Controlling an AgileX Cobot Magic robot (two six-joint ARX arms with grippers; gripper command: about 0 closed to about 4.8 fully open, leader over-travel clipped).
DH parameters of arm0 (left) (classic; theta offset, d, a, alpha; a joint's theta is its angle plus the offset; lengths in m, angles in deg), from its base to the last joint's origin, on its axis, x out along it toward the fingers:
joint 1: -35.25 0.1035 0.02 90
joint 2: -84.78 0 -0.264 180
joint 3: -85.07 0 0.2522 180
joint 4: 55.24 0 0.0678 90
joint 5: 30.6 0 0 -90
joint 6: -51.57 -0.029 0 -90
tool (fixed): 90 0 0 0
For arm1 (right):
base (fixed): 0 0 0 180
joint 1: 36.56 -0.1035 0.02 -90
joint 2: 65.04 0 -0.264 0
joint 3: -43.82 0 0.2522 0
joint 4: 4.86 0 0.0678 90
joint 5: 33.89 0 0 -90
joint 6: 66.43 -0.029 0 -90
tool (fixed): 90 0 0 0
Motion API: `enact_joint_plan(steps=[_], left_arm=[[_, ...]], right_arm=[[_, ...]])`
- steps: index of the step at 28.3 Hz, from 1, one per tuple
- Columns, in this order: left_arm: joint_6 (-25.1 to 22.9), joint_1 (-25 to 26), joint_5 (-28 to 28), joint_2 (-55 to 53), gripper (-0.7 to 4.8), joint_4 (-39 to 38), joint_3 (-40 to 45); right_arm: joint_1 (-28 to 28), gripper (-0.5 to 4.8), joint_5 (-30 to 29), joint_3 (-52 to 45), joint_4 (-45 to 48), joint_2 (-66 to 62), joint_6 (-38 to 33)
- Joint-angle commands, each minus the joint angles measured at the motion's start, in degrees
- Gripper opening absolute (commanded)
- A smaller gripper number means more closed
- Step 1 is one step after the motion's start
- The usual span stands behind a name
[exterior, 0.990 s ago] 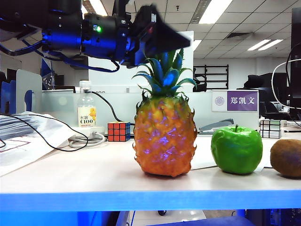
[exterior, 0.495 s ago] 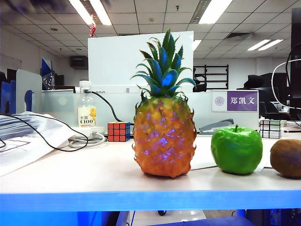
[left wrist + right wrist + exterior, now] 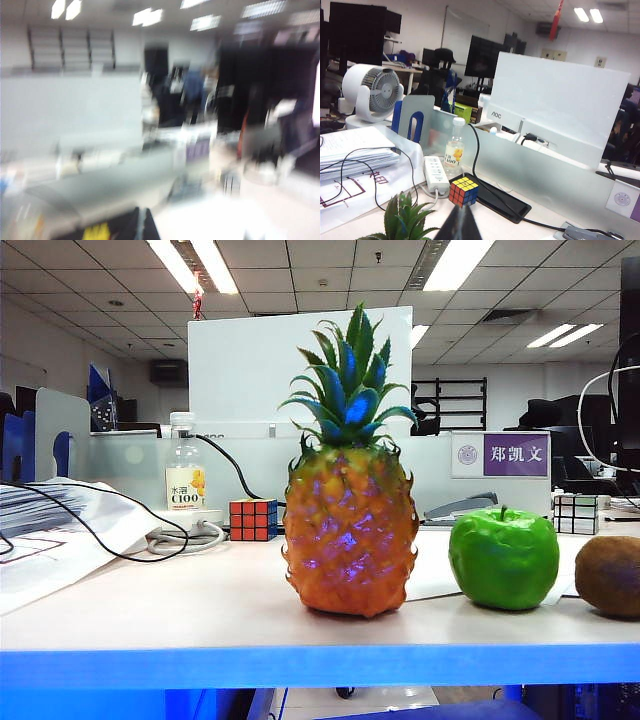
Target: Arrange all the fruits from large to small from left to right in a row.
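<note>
**A:** Exterior view shows your three fruits in one row on the table (image 3: 150,610). The pineapple (image 3: 350,530) stands upright at the left of the row, the green apple (image 3: 503,558) sits near it to the right, and the brown kiwi (image 3: 610,576) lies just beside the apple, cut off by the picture's right edge.

**B:** What has changed?

**A:** A second ago a dark arm hung above the pineapple's crown. It has now lifted out of that view, and none of the fruits has shifted. Judging by size, large to small already runs left to right, so your task looks finished.

**B:** Where are the grippers?

**A:** Left gripper (image 3: 142,227) shows only as dark tips at the edge of its badly blurred wrist view, nearly closed, facing the office and not the table. Right gripper (image 3: 459,222) is raised in front of the row, its dark tips meeting in a point and holding nothing, with the pineapple's green crown just beside them. Beyond lie a Rubik's cube (image 3: 464,191) and a bottle (image 3: 454,150), both well apart from the fruits
</note>
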Motion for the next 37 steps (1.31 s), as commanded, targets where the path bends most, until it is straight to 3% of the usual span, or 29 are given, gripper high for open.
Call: enact_joint_plan(steps=[1, 5, 10, 14, 17, 37], left_arm=[[-0.3, -0.1, -3.5, 5.4, -0.05, -14.8, 0.2], [-0.4, -0.1, -5.6, 10.5, -0.05, -23.5, 2.6], [4.0, -0.1, -7.6, 15.1, -0.05, -23.8, 9.0], [7.7, -0.1, -12.2, 15.9, -0.05, -24.0, 12.9], [11.3, -0.1, -11.5, 15.9, -0.05, -25.7, 13.4], [11.5, -0.1, -11.1, 15.9, -0.05, -25.6, 13.4]], right_arm=[[0.0, -0.01, -0.2, 0.1, 0.6, -0.1, -0.2], [0.0, -0.01, 2.7, -0.2, 0.6, -1.7, -0.1], [0.1, -0.01, 2.7, -1.0, 0.5, -3.8, -0.2], [0.0, -0.01, 2.3, -1.0, -1.0, -3.6, -0.2], [0.0, -0.01, 2.3, -1.0, -1.8, -3.3, -0.2], [0.0, -0.01, 2.3, -1.0, -2.4, -3.3, -0.2]])
